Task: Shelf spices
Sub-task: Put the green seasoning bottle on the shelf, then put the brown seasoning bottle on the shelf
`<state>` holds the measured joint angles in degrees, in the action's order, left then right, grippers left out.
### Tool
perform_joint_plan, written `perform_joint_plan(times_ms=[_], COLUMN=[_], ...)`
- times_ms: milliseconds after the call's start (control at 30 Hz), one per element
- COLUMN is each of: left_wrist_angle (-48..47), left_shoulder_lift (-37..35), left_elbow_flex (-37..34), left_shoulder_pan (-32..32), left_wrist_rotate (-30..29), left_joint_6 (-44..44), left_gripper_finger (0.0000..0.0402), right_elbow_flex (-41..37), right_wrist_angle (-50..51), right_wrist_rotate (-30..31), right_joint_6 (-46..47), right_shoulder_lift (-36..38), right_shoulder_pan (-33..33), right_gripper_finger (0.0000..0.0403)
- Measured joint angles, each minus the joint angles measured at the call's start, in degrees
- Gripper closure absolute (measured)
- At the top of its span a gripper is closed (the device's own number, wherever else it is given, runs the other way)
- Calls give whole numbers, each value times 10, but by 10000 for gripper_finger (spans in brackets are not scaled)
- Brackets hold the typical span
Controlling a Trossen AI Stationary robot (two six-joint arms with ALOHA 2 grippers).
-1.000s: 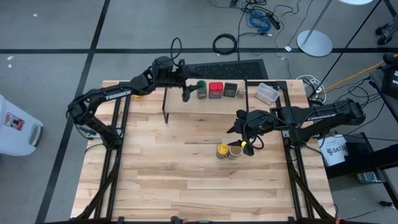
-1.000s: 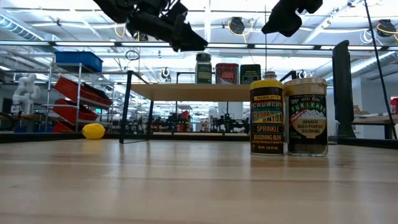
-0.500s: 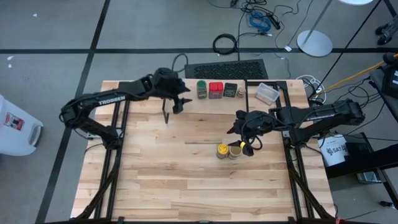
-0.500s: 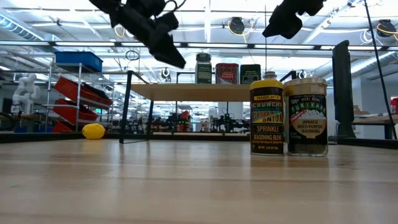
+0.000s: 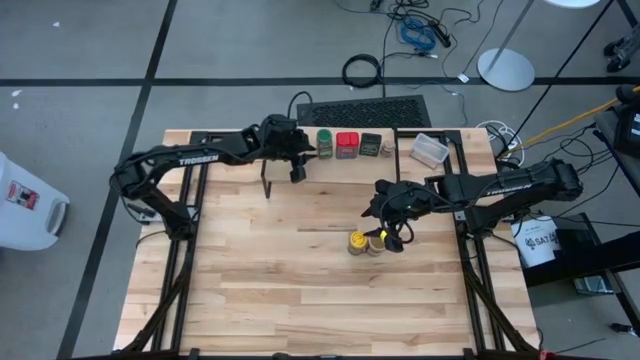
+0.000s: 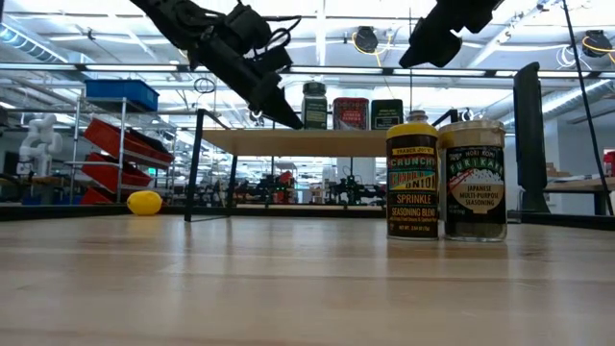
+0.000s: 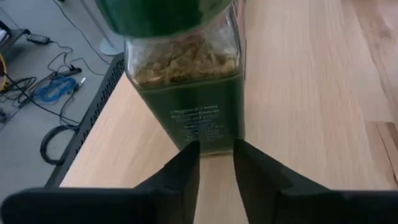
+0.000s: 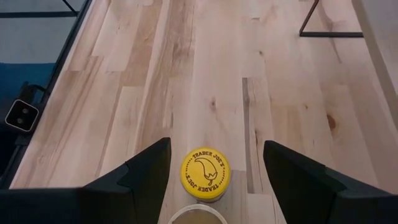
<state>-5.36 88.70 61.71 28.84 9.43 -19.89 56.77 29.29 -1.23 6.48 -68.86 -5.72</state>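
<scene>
In the high view, the shelf (image 5: 300, 165) sat at upper centre carrying a row of spices, the green-lidded jar (image 5: 325, 144), red square tin (image 5: 347, 145) and dark rectangular box (image 5: 371, 144), apparently lined up as finished work, with the left gripper (image 5: 297, 170) just beside the green jar. The right gripper (image 5: 385, 232) hung above the yellow-lidded jar (image 5: 357, 242) at centre, probably to collect it. The low view showed that jar and a tan-topped jar (image 6: 472, 180) touching on the table at right. In the left wrist view, nearly closed fingers (image 7: 180, 177) held nothing, their tips close before the green jar. In the right wrist view, fingers (image 8: 149, 171) spread wide, empty, flanked the yellow lid.
</scene>
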Motion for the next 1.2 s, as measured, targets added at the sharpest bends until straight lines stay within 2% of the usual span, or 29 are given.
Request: perform_joint_plan(times_ms=[200, 867, 1033, 1200], left_wrist_angle=[11, 71, 61, -2], left_shoulder_lift=[7, 7, 6, -25], left_elbow_flex=[0, 0, 0, 0], left_shoulder_pan=[0, 1, 0, -8], left_wrist_rotate=[-4, -24, -52, -58], left_joint_6=[-14, -49, -50, -32], left_gripper_finger=[315, 316, 316, 316], right_elbow_flex=[0, 0, 0, 0], right_wrist_angle=[0, -8, -4, 55], right_wrist_rotate=[0, 0, -2, -6], right_joint_6=[-8, -12, 2, 60], right_shoulder_lift=[0, 0, 1, 15], right_shoulder_pan=[0, 0, 0, -4], right_gripper_finger=[161, 161, 161, 161])
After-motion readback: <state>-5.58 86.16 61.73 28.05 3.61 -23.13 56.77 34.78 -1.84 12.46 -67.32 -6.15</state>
